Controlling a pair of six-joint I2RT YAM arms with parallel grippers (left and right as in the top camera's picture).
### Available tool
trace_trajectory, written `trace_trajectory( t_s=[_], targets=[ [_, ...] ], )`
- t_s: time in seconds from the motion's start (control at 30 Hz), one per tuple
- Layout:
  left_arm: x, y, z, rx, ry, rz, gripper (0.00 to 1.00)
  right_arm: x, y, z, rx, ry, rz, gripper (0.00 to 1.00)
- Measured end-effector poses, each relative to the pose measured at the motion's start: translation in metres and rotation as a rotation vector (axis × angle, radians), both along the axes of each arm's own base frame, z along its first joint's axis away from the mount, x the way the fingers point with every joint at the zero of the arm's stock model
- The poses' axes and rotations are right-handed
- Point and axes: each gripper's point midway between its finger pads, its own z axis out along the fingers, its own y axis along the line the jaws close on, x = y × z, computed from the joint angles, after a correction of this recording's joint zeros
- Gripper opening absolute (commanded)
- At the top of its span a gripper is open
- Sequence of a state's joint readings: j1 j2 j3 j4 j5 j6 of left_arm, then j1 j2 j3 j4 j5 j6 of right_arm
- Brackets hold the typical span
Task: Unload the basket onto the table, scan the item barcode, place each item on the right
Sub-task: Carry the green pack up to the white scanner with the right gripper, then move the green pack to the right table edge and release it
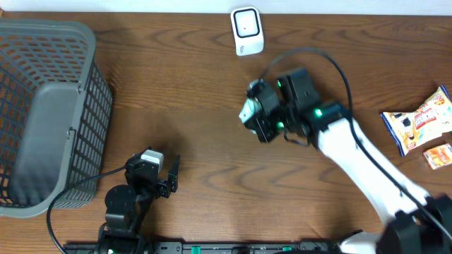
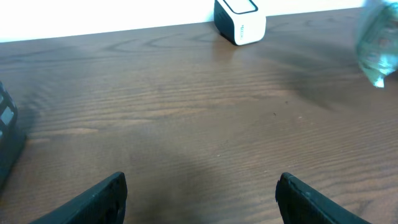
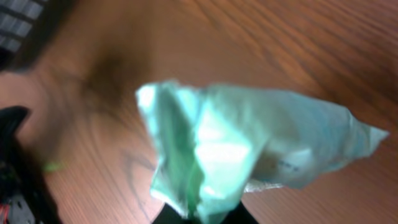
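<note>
The right pincer pinches a pale green packet, which juts from its tips above the table. Beyond the tips, near, stands the white scanner. Well apart from it, the left pincer stands spread, holding nothing

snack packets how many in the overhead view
3: a green one in the right end effector near the middle, a yellow one at the right edge, a small orange one below it. More may lie off-frame.
</note>
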State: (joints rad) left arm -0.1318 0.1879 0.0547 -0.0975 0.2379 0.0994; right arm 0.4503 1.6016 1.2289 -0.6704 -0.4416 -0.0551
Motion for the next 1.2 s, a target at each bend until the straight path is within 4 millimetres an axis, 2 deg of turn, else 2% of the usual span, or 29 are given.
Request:
trace_trajectory(
  t_s=[0.03, 0.17, 0.2, 0.23, 0.37, 0.43, 0.47, 0.6, 0.7, 0.73, 0.9, 1.2],
  targets=[
    [0.0, 0.0, 0.0, 0.0, 0.0, 0.0, 0.77, 0.007, 0.001, -0.002, -0.022, 0.014, -0.003, 0.01],
    [0.0, 0.0, 0.0, 0.0, 0.001, 0.0, 0.77, 0.062, 0.006, -0.005, -0.135, 0.053, -0.025, 0.01],
    [0.0, 0.0, 0.0, 0.0, 0.001, 0.0, 0.77, 0.08, 0.007, -0.004, -0.158, 0.043, -0.032, 0.01],
    [0.0, 0.0, 0.0, 0.0, 0.001, 0.0, 0.77, 0.106, 0.008, -0.002, -0.188, 0.006, -0.044, 0.01],
    [0.0, 0.0, 0.0, 0.0, 0.0, 0.0, 0.77, 0.165, 0.01, -0.006, -0.279, -0.096, -0.069, 0.01],
    [0.0, 0.0, 0.0, 0.0, 0.0, 0.0, 0.77, 0.185, 0.012, -0.011, -0.303, -0.135, -0.075, 0.01],
    [0.0, 0.0, 0.0, 0.0, 0.0, 0.0, 0.77, 0.204, 0.015, -0.02, -0.323, -0.176, -0.078, 0.0],
    [0.0, 0.0, 0.0, 0.0, 0.0, 0.0, 0.77, 0.24, 0.012, -0.059, -0.403, -0.244, -0.111, 0.01],
    [0.0, 0.0, 0.0, 0.0, 0.0, 0.0, 0.77, 0.251, 0.009, -0.078, -0.428, -0.262, -0.119, 0.01],
    [0.0, 0.0, 0.0, 0.0, 0.0, 0.0, 0.77, 0.254, 0.009, -0.079, -0.43, -0.274, -0.122, 0.01],
    [0.0, 0.0, 0.0, 0.0, 0.0, 0.0, 0.77, 0.271, 0.014, -0.066, -0.41, -0.36, -0.14, 0.01],
    [0.0, 0.0, 0.0, 0.0, 0.0, 0.0, 0.77, 0.273, 0.022, -0.061, -0.37, -0.376, -0.112, 0.01]
  ],
)
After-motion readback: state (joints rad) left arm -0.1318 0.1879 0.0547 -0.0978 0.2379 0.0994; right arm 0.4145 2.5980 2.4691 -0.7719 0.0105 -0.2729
